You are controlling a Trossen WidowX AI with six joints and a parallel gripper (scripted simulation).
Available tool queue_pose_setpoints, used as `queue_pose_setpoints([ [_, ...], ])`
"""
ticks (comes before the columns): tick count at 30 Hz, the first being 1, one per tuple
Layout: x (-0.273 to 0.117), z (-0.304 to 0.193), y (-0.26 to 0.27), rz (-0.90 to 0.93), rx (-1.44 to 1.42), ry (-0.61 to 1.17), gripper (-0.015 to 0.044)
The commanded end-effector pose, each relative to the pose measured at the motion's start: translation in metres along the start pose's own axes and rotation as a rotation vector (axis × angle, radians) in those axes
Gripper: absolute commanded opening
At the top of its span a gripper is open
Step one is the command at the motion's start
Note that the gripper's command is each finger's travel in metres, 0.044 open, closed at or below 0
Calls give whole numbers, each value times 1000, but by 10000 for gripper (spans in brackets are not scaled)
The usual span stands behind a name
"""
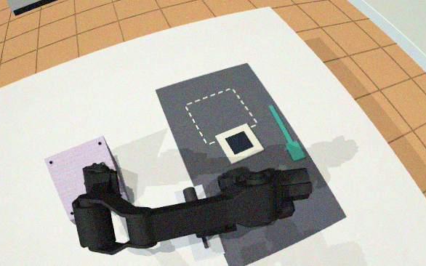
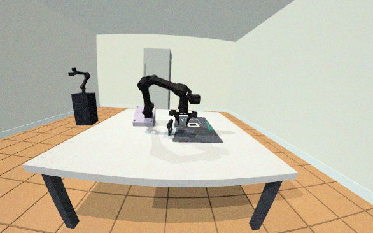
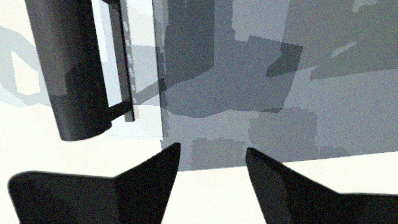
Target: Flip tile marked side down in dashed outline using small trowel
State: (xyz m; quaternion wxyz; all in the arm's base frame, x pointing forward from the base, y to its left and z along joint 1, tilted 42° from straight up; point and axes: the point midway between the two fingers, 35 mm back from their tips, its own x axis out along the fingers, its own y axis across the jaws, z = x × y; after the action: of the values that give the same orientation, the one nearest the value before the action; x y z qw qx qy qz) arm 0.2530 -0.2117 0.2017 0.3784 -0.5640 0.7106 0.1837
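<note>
The cream tile lies on the dark mat with its dark square facing up. It covers part of the near side of the dashed outline and is mostly outside it. The green spatula lies to the right of the tile on the mat, apart from it, handle pointing to the far end. My gripper is open and empty, pointing down above the mat's near part. In the top view the arm hides the fingers.
The trowel, with its black handle above a pale flat plate, is close to the gripper, beside the mat's left edge. The arm's base stands on a pale purple block at the left. Another arm stands on a far pedestal.
</note>
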Motion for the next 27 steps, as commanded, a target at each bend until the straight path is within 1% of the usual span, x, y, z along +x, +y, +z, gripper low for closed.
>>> queue_pose_setpoints([
  [1,-1,4,5,7,107,0,270],
  [27,-12,26,33,15,1005,0,270],
])
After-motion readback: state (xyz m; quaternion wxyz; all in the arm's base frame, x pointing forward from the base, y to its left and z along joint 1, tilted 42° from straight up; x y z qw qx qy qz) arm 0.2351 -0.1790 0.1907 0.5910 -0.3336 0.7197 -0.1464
